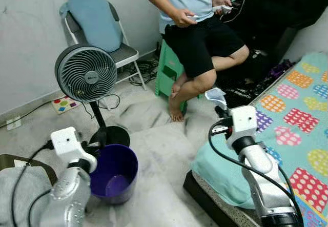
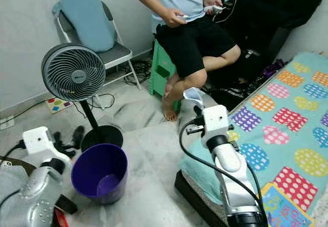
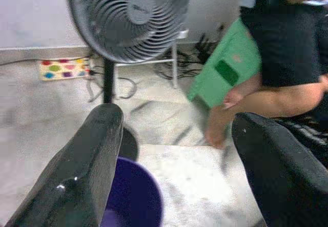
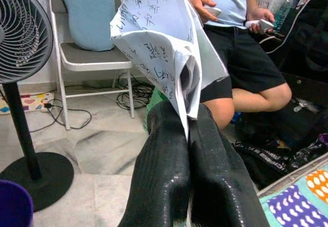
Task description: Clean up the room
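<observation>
In the left eye view, the left arm (image 1: 66, 186) fills the lower left beside a purple bin (image 1: 114, 173); the right gripper (image 1: 221, 110) sits centre right, above the mattress (image 1: 302, 114) edge, holding paper (image 1: 216, 95). In the left wrist view, the left gripper (image 3: 174, 150) gapes wide, empty, bin at bottom, fan (image 3: 128, 19) at upper left. In the right wrist view, the fingers (image 4: 164, 181) pinch the printed paper upright at centre, a seated person (image 4: 241, 47) at upper right.
</observation>
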Tool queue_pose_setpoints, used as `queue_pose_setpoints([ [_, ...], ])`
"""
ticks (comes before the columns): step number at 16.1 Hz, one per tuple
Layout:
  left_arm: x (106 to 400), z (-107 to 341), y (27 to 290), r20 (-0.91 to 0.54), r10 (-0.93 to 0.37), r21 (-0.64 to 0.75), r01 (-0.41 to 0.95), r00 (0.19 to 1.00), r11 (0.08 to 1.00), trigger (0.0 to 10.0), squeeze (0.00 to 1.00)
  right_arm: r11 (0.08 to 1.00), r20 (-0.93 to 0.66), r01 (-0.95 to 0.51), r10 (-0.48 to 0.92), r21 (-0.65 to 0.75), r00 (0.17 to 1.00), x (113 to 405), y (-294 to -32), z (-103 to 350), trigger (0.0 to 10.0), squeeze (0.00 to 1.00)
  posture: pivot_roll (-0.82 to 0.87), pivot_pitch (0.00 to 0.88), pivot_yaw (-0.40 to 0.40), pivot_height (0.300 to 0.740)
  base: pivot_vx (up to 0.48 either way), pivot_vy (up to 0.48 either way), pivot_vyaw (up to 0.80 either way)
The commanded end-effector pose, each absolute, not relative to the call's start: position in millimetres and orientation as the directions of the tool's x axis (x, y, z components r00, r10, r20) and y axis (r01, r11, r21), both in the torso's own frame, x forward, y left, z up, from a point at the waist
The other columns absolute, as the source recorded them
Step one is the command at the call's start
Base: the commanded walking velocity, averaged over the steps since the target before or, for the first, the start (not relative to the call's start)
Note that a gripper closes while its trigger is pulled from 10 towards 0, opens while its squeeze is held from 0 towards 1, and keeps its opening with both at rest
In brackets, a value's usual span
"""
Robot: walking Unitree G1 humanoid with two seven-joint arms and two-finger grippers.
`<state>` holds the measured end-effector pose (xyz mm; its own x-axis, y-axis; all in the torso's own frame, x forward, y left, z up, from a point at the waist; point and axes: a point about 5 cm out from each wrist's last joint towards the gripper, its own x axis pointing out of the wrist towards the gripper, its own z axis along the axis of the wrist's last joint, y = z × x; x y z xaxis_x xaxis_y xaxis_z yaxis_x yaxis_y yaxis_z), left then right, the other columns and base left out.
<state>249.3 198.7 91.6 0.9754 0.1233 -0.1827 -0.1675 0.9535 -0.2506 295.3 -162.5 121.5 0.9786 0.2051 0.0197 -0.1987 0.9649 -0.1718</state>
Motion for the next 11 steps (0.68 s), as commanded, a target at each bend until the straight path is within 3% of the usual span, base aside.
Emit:
queue_pose_setpoints([
  [1, 252, 90, 200, -0.196, 0.133, -0.248, -0.18, 0.972, 0.952, 10.0, 0.0, 0.963, 0.035, -0.197, 0.207, -0.184, 0.978, 298, -161, 125, 10.0, 0.0, -0.05, 0.018, -0.016, 0.74, 0.0, 0.0, 0.0],
  [8, 254, 94, 188, -0.161, 0.069, -0.293, -0.114, 0.985, 0.949, 10.0, 0.0, 0.956, 0.04, -0.218, 0.23, -0.197, 0.972, 298, -160, 126, 10.0, 0.0, -0.06, 0.006, -0.017, 0.74, 0.0, 0.0, 0.0],
  [11, 255, 96, 187, -0.147, 0.059, -0.3, -0.102, 0.987, 0.949, 10.0, 0.0, 0.952, 0.044, -0.237, 0.25, -0.196, 0.967, 298, -157, 126, 10.0, 0.0, -0.06, 0.007, -0.016, 0.74, 0.0, 0.0, 0.68],
])
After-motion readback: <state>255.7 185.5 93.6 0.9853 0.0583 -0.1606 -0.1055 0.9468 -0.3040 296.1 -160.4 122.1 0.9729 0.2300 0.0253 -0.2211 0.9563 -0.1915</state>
